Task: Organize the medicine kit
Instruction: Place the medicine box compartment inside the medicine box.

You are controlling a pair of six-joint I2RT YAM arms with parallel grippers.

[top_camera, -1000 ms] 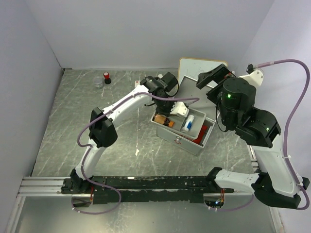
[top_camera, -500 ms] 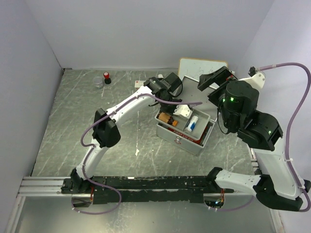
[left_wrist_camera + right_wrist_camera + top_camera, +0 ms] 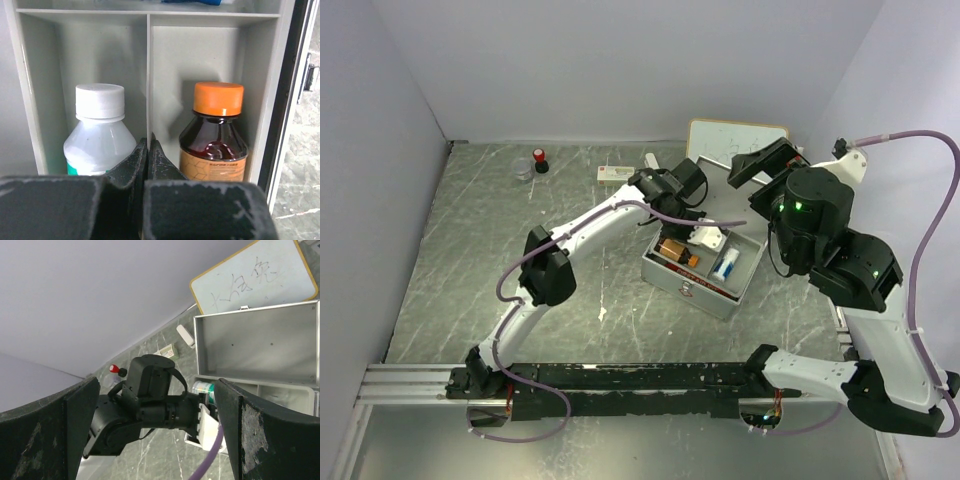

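**Open kit, one arm reaching in**

The medicine kit (image 3: 692,288) sits on the worktop (image 3: 470,260) right of centre in the overhead view, its lid (image 3: 255,345) swung open toward the back. A grey divided tray (image 3: 148,75) fills the case. In the left wrist view a white-capped bottle (image 3: 100,135) lies in one compartment and a brown bottle (image 3: 215,142) with an orange cap in the next, a thin wall between them. The left fingers (image 3: 148,150) are closed on that wall, holding the tray by it. The right fingers (image 3: 760,160) are spread wide and hang above the kit's far side, holding nothing. A whiteboard (image 3: 735,138) lies behind the lid. At upper left of the overhead view stand a red-capped item (image 3: 540,158) and a small box (image 3: 615,174).
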